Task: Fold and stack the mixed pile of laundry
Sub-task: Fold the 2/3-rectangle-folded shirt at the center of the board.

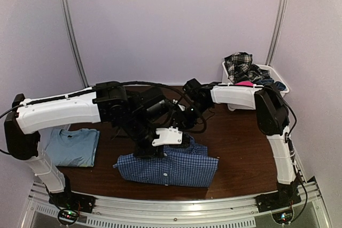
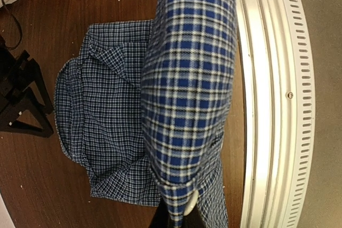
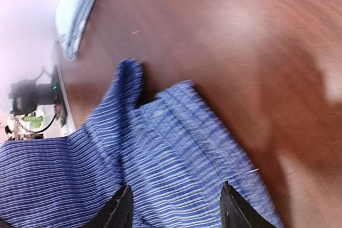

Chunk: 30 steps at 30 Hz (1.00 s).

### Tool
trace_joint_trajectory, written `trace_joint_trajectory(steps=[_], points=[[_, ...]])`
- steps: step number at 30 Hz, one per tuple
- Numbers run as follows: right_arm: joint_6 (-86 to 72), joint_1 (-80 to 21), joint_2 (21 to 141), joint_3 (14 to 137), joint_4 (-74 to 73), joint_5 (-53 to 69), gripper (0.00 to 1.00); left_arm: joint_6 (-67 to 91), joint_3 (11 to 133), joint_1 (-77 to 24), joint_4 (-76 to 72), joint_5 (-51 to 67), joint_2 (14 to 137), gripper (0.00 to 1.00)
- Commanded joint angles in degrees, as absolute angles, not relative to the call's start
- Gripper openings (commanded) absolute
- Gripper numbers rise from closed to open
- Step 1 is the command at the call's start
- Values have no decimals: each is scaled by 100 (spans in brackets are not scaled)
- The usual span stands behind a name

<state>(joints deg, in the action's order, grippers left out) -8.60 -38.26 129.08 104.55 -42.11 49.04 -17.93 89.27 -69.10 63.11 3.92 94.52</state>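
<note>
The blue small-check button shirt lies partly folded on the table's near middle. My left gripper is at its left back edge, shut on a raised fold of the shirt; the pinch shows at the bottom of the left wrist view. My right gripper hovers just behind the shirt, open and empty, its fingertips spread over the blurred blue cloth. A folded light blue T-shirt lies at the left. The black-white plaid piece, hot pink piece and navy pieces sit in the basket.
The white plastic basket stands at the back right. The brown table ends in a metal rail at the near edge, close to the shirt. The two arms cross close together over the table's middle.
</note>
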Motion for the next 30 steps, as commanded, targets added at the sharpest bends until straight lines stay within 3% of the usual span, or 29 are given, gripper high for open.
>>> trace_joint_trajectory(steps=[1,17,25,30], points=[[-900,-3730,13415,10651,-4179,4469,56,-2125,9167,-6517,6154,485,9582,4],[-514,-3724,13745,10476,-4253,5214,52,-3402,9752,-5583,5056,-277,10762,10],[-1044,-3218,13197,10758,-4044,5042,58,-3290,9866,-5147,4507,-623,10954,32],[-1573,-2549,12452,10716,-3502,4779,61,-2243,9703,-4444,4537,58,10604,33]])
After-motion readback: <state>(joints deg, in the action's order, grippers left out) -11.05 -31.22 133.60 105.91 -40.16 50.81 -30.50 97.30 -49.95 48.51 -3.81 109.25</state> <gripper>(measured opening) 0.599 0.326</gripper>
